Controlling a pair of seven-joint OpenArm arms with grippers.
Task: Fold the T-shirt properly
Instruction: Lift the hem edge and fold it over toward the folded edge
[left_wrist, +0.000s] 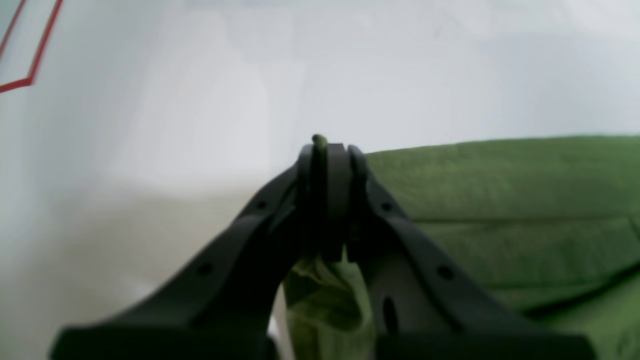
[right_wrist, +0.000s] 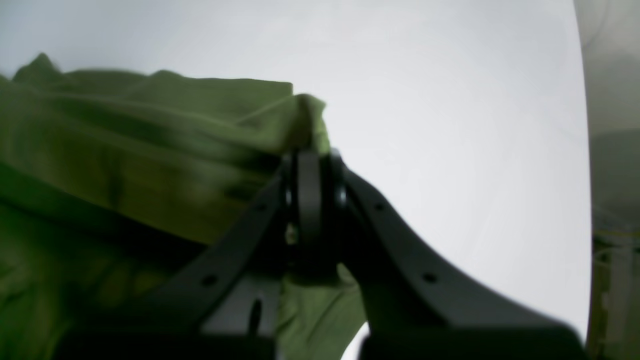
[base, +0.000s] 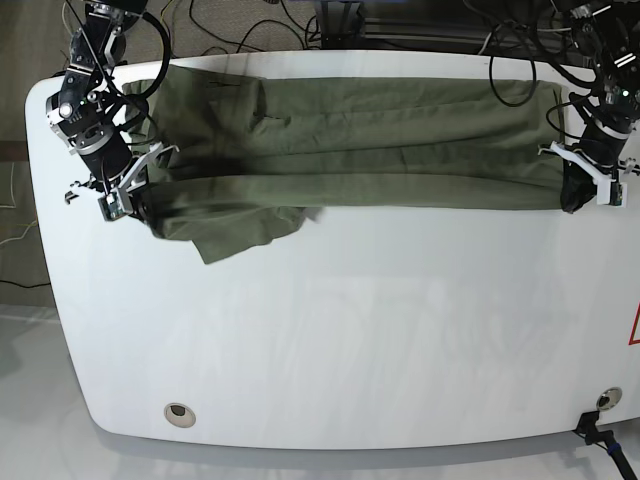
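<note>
Item: T-shirt (base: 360, 150), olive green, lying stretched in a long band across the far half of the white desk (base: 350, 340), partly doubled lengthwise, one loose flap spilling toward the near side at the base view's left. Left pincer (left_wrist: 327, 150) pressed together, pinching a small nub of the cloth's edge at the band's end on the base view's right (base: 578, 195). Right pincer (right_wrist: 311, 165) likewise clamped, biting a bunched edge at the opposite end (base: 128, 195). Risks, as judged: thin bite at the left pincer slipping free under tension, dropping that end mid-fold; pulling the two ends unevenly, skewing the crease; dragging the trailing flap along and trapping it inside as a wrinkle; lifting too low, rucking the lower layer against the desk; over-stretching, springing the hem back once released.
</note>
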